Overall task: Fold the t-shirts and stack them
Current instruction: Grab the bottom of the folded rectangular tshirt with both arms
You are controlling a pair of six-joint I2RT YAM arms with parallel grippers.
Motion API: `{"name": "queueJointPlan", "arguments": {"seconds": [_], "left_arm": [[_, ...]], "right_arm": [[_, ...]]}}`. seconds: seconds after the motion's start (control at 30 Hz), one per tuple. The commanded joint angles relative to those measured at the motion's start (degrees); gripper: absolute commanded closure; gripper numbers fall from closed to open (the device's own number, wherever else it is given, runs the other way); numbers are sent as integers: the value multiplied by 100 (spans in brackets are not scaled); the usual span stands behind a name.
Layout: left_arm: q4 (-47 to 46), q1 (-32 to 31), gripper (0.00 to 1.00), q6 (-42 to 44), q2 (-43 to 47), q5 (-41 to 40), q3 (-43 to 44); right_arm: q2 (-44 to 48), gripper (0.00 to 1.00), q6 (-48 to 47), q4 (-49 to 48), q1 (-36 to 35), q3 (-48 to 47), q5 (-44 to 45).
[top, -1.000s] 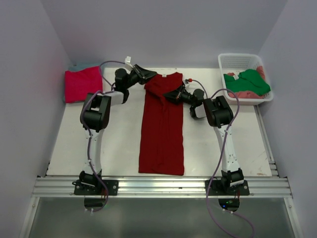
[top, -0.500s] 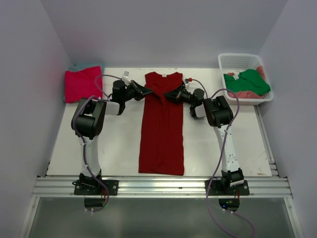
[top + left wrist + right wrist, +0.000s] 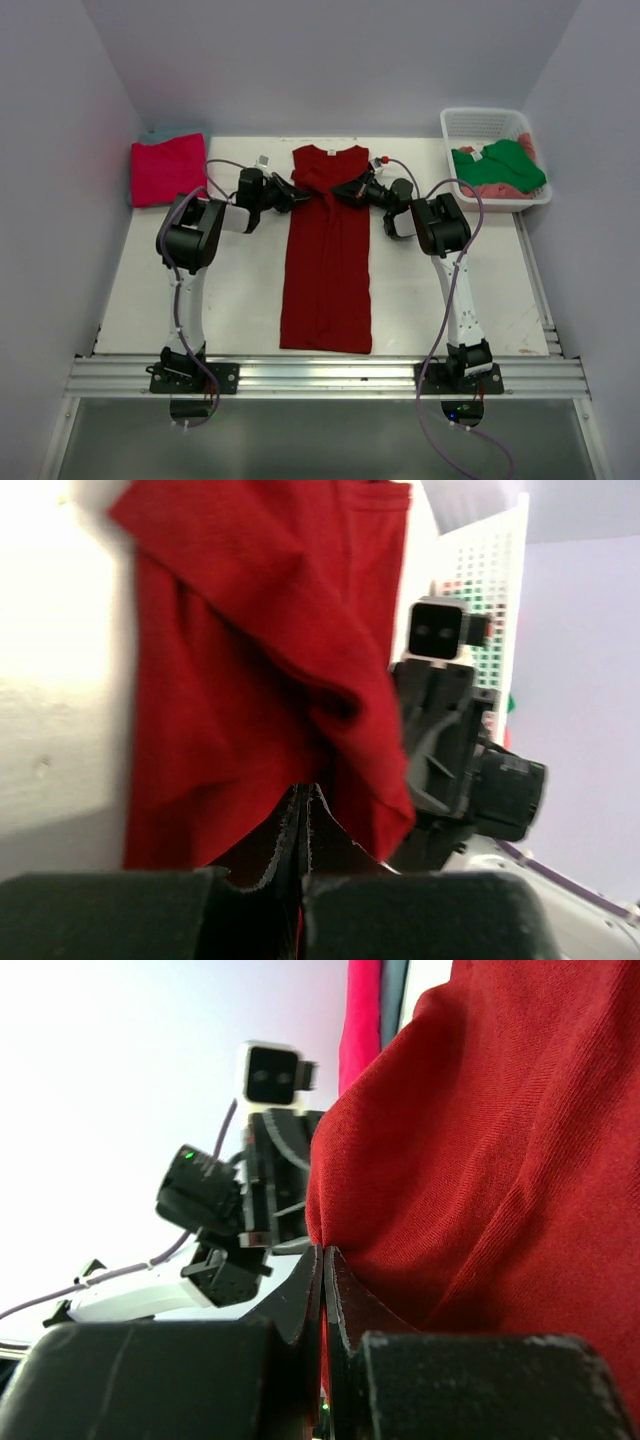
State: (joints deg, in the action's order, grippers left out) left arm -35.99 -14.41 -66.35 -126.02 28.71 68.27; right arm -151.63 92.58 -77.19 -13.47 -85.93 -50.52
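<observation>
Top external view. Finds the dark red t-shirt [image 3: 328,270] lying long on the bench [image 3: 240,290], its collar end between both claws. Shows the left claw [image 3: 293,192] shut but empty, the right claw [image 3: 341,190] pinched tight on cloth opposite it. Places a folded magenta-pink t-shirt [image 3: 167,170] well outside the left claw.
</observation>
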Motion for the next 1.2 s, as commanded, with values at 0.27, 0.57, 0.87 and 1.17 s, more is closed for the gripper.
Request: {"name": "queueJointPlan", "arguments": {"seconds": [0.27, 0.57, 0.87, 1.17], "left_arm": [[-153, -132, 100, 17, -652, -278, 828], [-603, -167, 100, -405, -1109, -225, 1302], [-699, -185, 100, -607, -1356, -234, 1681], [-1217, -202, 66, -739, -1285, -138, 1549]], "right_arm": [[-297, 100, 41, -683, 55, 41, -98], [-305, 100, 94, -780, 55, 77, -133], [-332, 100, 121, -798, 47, 50, -212], [-420, 100, 182, -833, 55, -12, -248]]}}
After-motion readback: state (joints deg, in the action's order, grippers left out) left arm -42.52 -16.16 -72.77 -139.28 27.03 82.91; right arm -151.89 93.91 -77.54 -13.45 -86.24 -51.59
